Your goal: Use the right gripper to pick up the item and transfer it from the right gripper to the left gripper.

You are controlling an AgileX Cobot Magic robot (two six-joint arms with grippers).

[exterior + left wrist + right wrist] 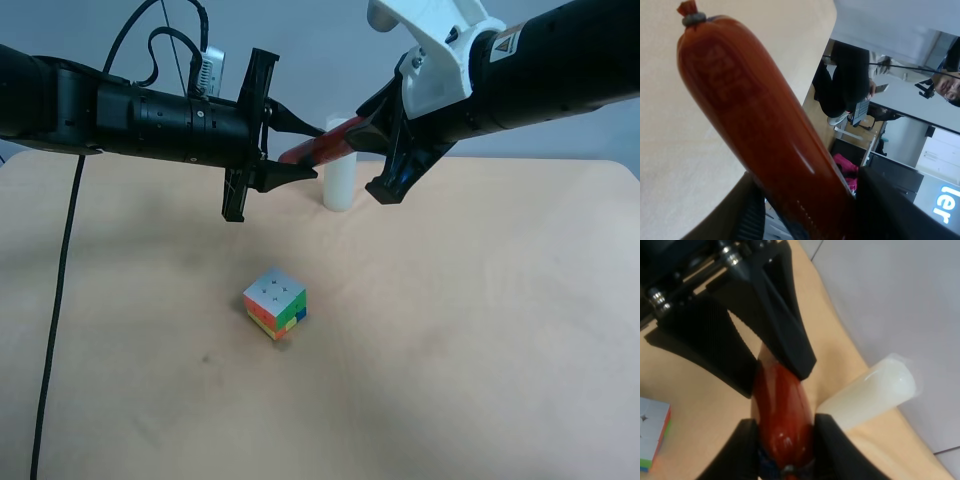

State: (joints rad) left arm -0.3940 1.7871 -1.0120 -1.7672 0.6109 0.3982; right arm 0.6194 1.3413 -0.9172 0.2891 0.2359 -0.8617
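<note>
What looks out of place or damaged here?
Nothing stands out. The red tube is intact in mid-air, gripped by the right hand, its other end between the fingers of the left hand. The white cylinder stands upright and the cube sits flat on the table.

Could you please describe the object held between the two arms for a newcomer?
Above the far side of the tan table, the all-black arm meets the white-housed arm. Held between them is a slim red-orange sausage, unlike the upright white cylinder and multicoloured cube.
</note>
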